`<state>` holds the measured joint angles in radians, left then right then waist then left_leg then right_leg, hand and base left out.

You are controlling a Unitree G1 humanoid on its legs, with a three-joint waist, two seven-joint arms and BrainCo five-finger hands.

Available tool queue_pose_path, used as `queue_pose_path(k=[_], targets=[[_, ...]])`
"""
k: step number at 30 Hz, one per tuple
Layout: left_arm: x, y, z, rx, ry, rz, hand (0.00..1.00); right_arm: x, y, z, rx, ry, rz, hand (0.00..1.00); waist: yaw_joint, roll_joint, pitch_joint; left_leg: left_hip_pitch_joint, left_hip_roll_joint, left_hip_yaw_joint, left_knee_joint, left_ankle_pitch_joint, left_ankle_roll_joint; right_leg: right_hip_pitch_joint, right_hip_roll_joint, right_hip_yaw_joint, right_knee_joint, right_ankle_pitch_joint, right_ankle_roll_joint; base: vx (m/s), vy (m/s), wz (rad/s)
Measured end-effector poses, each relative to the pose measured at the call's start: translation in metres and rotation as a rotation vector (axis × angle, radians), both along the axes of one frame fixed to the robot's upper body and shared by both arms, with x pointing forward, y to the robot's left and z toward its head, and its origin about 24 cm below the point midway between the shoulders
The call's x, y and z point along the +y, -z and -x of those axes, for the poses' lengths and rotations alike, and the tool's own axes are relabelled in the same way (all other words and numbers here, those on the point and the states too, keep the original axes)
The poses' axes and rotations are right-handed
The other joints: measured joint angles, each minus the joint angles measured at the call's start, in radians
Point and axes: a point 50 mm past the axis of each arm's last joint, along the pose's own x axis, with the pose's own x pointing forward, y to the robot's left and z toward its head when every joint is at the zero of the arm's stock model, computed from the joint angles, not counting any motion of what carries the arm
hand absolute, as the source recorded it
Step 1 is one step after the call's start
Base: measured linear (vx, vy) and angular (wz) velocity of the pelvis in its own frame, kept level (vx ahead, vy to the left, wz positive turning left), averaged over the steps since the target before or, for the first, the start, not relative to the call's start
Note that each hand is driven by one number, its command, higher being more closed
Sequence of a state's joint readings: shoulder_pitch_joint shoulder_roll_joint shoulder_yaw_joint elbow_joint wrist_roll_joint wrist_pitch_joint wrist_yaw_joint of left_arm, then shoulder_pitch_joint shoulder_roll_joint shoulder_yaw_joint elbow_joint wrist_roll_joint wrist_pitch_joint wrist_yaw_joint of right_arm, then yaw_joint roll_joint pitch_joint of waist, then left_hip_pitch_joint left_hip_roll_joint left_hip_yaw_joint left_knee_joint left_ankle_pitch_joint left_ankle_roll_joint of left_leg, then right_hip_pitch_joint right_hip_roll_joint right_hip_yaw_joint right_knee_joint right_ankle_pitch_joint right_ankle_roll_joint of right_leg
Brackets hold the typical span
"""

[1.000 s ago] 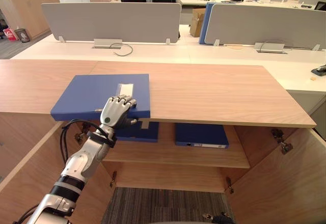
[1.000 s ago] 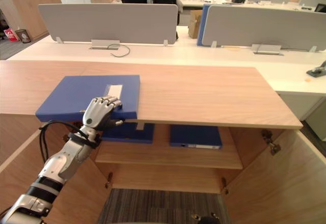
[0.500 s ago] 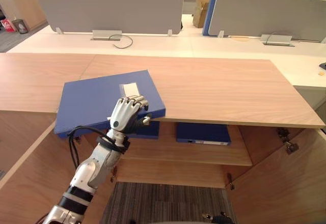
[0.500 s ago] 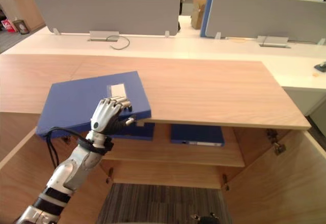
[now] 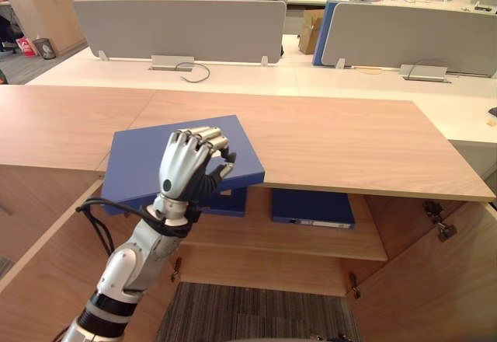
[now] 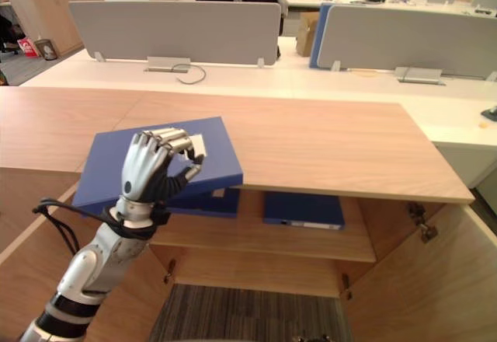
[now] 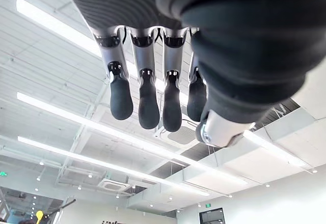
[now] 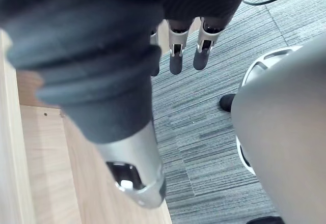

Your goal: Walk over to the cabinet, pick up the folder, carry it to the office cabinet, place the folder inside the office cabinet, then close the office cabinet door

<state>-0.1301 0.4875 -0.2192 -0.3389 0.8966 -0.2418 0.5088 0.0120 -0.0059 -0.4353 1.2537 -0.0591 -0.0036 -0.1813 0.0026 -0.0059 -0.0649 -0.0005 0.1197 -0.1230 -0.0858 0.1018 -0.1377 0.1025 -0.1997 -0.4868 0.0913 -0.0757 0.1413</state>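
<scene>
grip time: left hand [image 5: 182, 172], loose and empty, should pinch the flat blue plastic folder's [image 5: 138, 159] seven o'clock corner.

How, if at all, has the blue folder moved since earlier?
Yes. The blue folder turned and came further over the front edge of the cabinet top.
</scene>
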Motion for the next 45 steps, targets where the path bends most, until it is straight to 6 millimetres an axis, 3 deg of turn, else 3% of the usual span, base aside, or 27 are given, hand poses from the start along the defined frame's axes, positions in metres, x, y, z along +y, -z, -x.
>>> queue_pose_path(k=[4,5,13,15,19,26,30,45], targets=[[0.004,-0.002,0.0,-0.011,-0.012,-0.029,1.0,0.0,0.0,0.003,0.005,0.0,-0.002,0.0,0.007,-0.001,-0.015,-0.017,0.0,0.001,0.0,0.003,-0.001,-0.015,-0.001,0.003,0.009,-0.001,-0.001,0.0,0.0,0.0],[0.004,-0.002,0.0,-0.011,-0.015,-0.03,0.0,0.0,0.0,0.003,0.006,0.001,-0.002,0.0,0.008,-0.002,-0.016,-0.016,0.0,0.002,0.0,0.003,-0.001,-0.015,-0.001,0.004,0.009,-0.001,-0.001,0.0,0.0,0.0],[0.013,-0.011,0.003,-0.055,-0.056,-0.016,0.0,0.0,0.001,0.005,0.013,0.004,-0.003,0.0,0.013,-0.001,-0.024,-0.014,0.0,0.002,0.002,0.003,-0.001,-0.014,-0.002,0.007,0.013,-0.002,-0.002,0.0,0.0,0.0],[0.025,-0.021,0.016,-0.116,-0.107,0.011,0.0,-0.001,0.001,0.006,0.012,0.006,-0.002,0.0,0.018,-0.001,-0.024,-0.013,0.0,0.003,0.002,0.003,-0.001,-0.014,-0.002,0.008,0.013,-0.002,-0.002,0.0,0.0,0.0],[0.04,-0.024,0.031,-0.151,-0.185,0.04,0.0,-0.002,0.001,0.01,0.017,0.009,0.004,0.0,0.044,-0.001,-0.024,-0.013,0.0,0.002,0.002,0.003,-0.001,-0.013,-0.002,0.007,0.013,-0.002,-0.002,0.0,0.0,0.0],[0.066,-0.002,0.043,-0.05,-0.336,0.055,0.0,-0.003,0.001,0.013,0.021,0.009,0.004,0.0,0.066,0.001,-0.015,-0.016,0.0,-0.005,0.001,0.005,0.001,-0.009,-0.002,0.003,0.021,-0.009,-0.004,-0.02,-0.001,0.02],[0.076,0.014,0.04,0.03,-0.388,0.052,0.0,-0.003,0.001,0.012,0.02,0.01,0.003,0.0,0.07,0.001,-0.01,-0.016,0.0,-0.008,0.0,0.009,0.0,-0.009,-0.002,0.001,0.023,-0.009,-0.004,0.0,-0.001,0.01],[0.113,0.087,0.025,0.426,-0.578,0.0,0.0,-0.003,-0.001,0.004,-0.023,0.004,0.003,0.0,0.053,-0.008,0.019,-0.007,0.0,-0.004,-0.004,0.012,0.0,-0.008,-0.006,0.001,0.028,-0.01,-0.006,0.0,0.0,0.0]])
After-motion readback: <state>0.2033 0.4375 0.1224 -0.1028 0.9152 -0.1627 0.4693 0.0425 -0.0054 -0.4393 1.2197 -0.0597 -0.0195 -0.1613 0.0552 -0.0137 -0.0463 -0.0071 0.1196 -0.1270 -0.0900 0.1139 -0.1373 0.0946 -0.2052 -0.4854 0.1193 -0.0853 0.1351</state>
